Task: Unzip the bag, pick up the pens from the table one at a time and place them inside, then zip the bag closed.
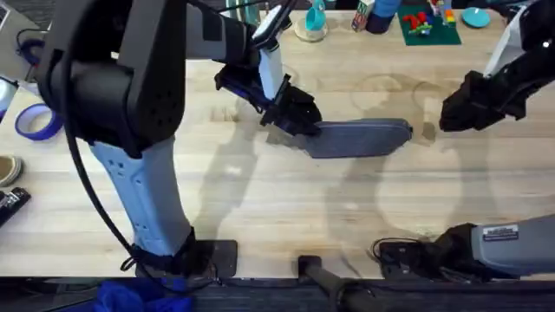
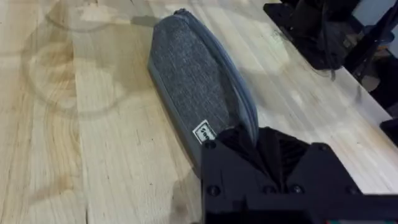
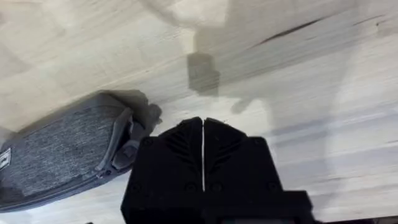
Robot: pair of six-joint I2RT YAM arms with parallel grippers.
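Observation:
The grey-blue bag (image 1: 362,137) lies flat on the table (image 1: 260,199), its zipper closed along the top edge. My left gripper (image 1: 299,120) reaches across and is shut on the bag's left end; in the left wrist view the black fingers (image 2: 261,142) pinch the fabric next to a small white label (image 2: 204,132). My right gripper (image 1: 453,114) hovers just right of the bag, shut with nothing in it (image 3: 203,127). The metal zipper pull (image 3: 127,149) sits at the bag's (image 3: 62,155) end, beside my right gripper's fingers. The pens are out of view.
A blue tape roll (image 1: 35,121) lies at the far left. Along the back edge stand a teal item (image 1: 316,19), a green plate with toy bricks (image 1: 429,26) and a teal dish (image 1: 475,16). Bare wood spreads in front of the bag.

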